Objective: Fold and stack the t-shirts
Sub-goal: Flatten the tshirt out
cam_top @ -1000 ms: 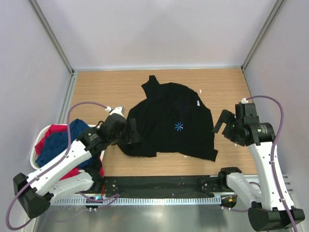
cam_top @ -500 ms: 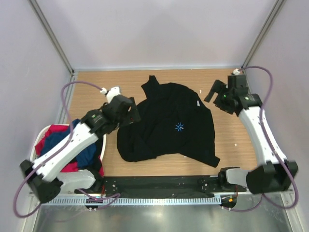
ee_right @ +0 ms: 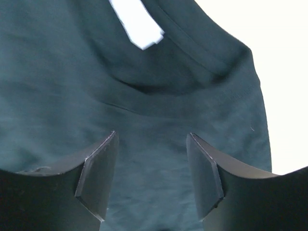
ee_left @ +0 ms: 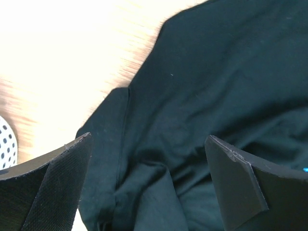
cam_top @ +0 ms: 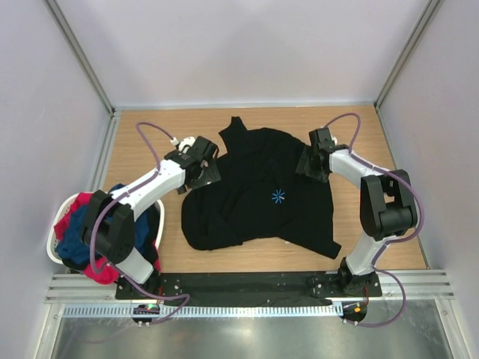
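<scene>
Hovering over the black t-shirt point(cam_top: 254, 196) on the tabletop point(cam_top: 150, 134), with left gripper point(ee_left: 144, 178) spread at its rumpled left edge and right gripper point(ee_right: 151, 178) spread near the white collar tag point(ee_right: 137, 21).

Black t-shirt point(cam_top: 254, 179) on wooden table point(cam_top: 150, 134), basket point(cam_top: 52, 247) at left

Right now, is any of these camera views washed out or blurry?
Top external: evenly lit and sharp. Left wrist: the wooden table is blown out to near white, slightly smeared. Right wrist: the corner beyond the black t-shirt is pure white; the white label looks soft.
</scene>
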